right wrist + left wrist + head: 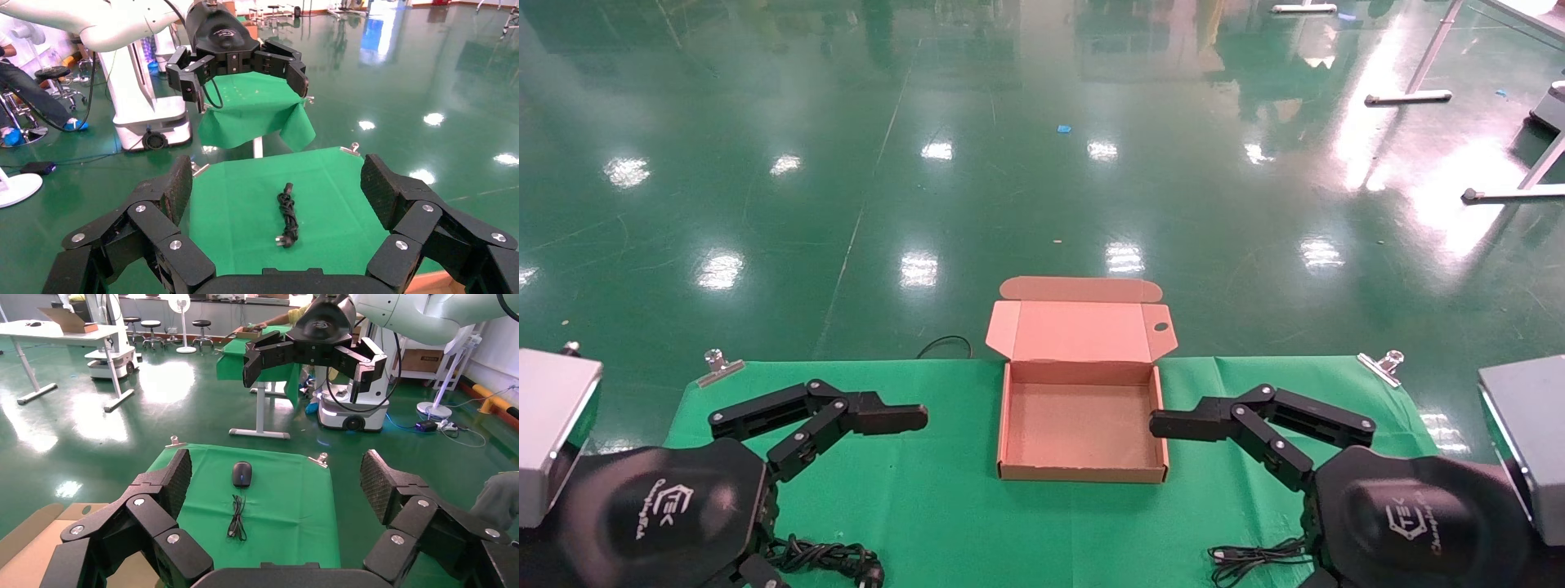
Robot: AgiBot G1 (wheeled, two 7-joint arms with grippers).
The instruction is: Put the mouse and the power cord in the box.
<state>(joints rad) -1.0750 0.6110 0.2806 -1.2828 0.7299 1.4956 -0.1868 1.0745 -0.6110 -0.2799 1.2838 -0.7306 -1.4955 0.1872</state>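
The brown box (1081,472) lies open in the middle of the green table, lid folded back, nothing inside. The mouse (242,474), black with a blue wheel, sits right of the box, and its thin cable (237,517) is bunched beside it. In the head view only that cable (1250,559) shows by the right arm. The power cord (287,217) lies bundled left of the box, also seen as the power cord (825,557) under the left arm. My left gripper (275,468) hovers open left of the box. My right gripper (276,171) hovers open on the box's right.
Metal clips (719,366) (1381,365) pin the green cloth at the table's far corners. The grey blocks (552,425) (1524,441) at both sides are parts of my arms. A loop of black cable (944,347) hangs beyond the far edge. Green floor lies beyond.
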